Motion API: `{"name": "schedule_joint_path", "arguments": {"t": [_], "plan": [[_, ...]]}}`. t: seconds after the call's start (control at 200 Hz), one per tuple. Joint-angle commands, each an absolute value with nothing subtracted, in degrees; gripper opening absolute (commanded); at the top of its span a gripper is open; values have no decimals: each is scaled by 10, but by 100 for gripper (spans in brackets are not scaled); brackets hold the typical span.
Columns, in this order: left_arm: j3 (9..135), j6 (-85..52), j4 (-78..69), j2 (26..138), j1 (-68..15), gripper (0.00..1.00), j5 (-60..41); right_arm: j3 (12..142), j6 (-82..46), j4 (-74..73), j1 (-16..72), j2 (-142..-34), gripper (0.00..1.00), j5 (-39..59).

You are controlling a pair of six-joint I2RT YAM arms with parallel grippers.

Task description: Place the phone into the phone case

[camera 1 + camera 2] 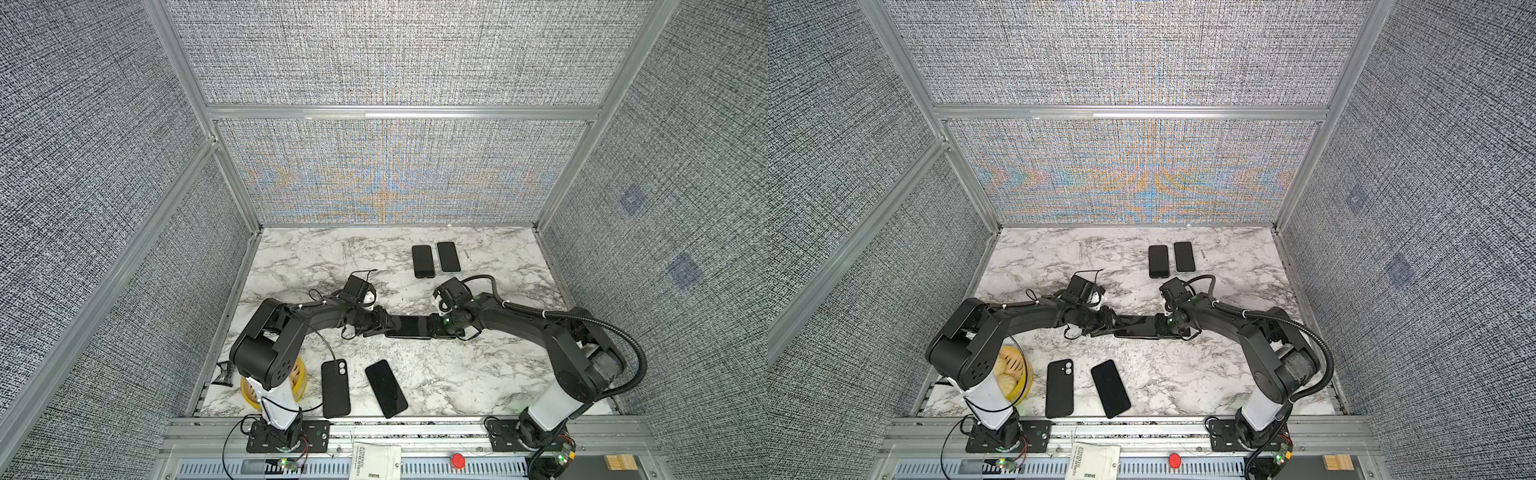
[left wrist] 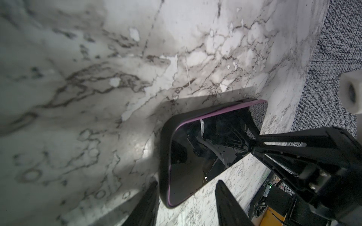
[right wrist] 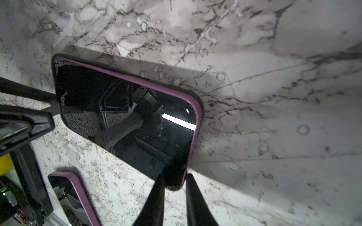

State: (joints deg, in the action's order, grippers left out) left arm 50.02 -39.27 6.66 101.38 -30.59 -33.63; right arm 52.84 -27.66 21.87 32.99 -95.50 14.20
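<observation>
five flat black slabs: two [image 1: 424, 261] [image 1: 448, 256] at 12 o'clock, two [image 1: 336, 388] [image 1: 385, 388] at 7, one purple-rimmed glossy phone [image 1: 409, 326] centred in black case [image 2: 163, 156]. left gripper [image 2: 187, 182] half-wide round its end; right gripper [image 3: 175, 175] narrow, pinching its corner.

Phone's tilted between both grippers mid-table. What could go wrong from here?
1. The right gripper pinches only one corner of the tilted phone, so the phone may pivot or slip out.
2. The left gripper is open around the other end. If it closes off-centre, it could knock the black case askew.
</observation>
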Motion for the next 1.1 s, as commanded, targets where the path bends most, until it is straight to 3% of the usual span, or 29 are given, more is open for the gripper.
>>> {"name": "schedule_joint_path", "arguments": {"t": [0.0, 1.095], "plan": [[497, -387, 72, 1020, -307, 48, -320, 530, -275, 215, 331, -958, 20, 145], [487, -403, 51, 1028, -313, 46, -332, 504, -290, 177, 340, -988, 13, 165]]}}
